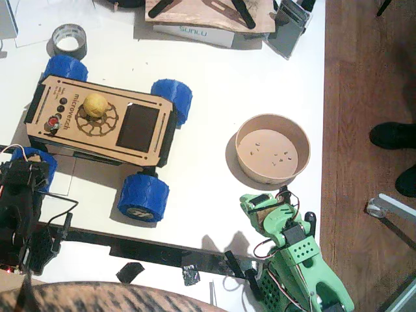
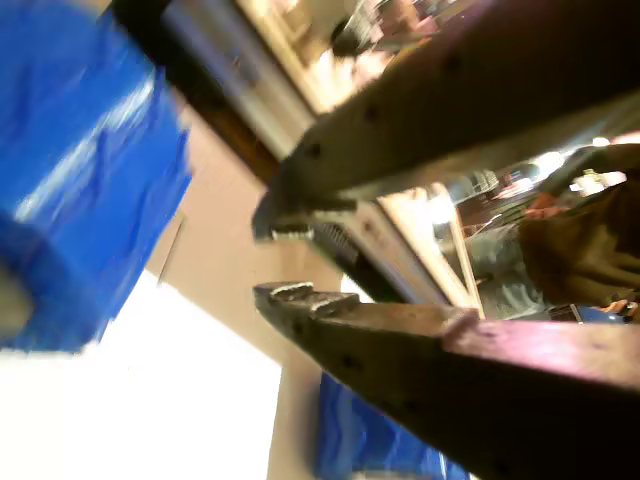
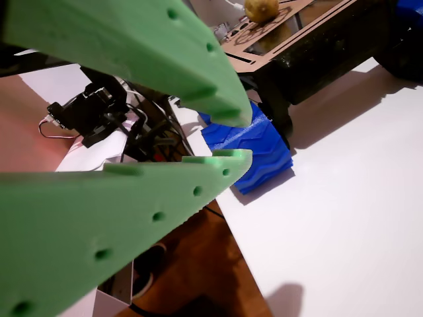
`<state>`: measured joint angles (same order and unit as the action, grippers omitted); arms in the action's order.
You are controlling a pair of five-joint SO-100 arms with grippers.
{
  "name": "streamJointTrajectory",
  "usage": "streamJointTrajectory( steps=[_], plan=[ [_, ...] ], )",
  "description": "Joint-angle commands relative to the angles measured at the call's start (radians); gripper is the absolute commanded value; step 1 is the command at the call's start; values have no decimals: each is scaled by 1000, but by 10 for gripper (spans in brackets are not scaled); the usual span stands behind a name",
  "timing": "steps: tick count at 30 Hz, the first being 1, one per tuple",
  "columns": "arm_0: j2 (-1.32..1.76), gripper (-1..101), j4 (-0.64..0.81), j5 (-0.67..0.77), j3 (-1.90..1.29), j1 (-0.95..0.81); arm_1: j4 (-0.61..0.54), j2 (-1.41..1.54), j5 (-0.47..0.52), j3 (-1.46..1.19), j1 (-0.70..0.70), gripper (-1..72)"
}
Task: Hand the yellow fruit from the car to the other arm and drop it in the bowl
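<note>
The lemon (image 1: 95,104) is seated on the car's (image 1: 101,121) round emblem, untouched. The left gripper (image 2: 285,262) is held slightly parted and empty near a wheel, and the right gripper (image 3: 234,139) likewise, since the bowl (image 1: 272,149) lies beside it.

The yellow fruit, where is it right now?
In the fixed view the yellow fruit sits on the car, upper left, atop its round emblem.

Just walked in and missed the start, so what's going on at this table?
Nothing is being handled yet. The yellow fruit sits on top of the car, on its round emblem. The black left arm's pincer is open and empty near a blue wheel, and the green right arm's pincer is open and empty too. The bowl stands empty on the table's right side, just beyond the green arm.
</note>
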<state>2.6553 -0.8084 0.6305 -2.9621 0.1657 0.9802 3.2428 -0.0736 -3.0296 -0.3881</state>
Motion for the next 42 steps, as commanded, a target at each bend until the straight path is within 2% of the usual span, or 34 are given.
streamJointTrajectory(
  steps=[1,6,13,21,31,36,42],
  plan=[
    [5,87,37,3,25,-11,-21,6,3,5,2,0],
    [55,185,21,5,66,-12,-21,6,2,5,2,0],
    [-83,194,-150,3,380,-14,-21,6,0,5,3,0],
    [-140,280,-172,3,537,-18,-20,6,3,5,2,0],
    [-417,344,-52,18,732,-265,-12,6,8,11,-3,0],
    [-459,381,-26,72,772,-304,-5,6,14,15,-8,0],
    [-515,380,48,91,773,-321,2,6,18,21,-8,0]
  ],
)
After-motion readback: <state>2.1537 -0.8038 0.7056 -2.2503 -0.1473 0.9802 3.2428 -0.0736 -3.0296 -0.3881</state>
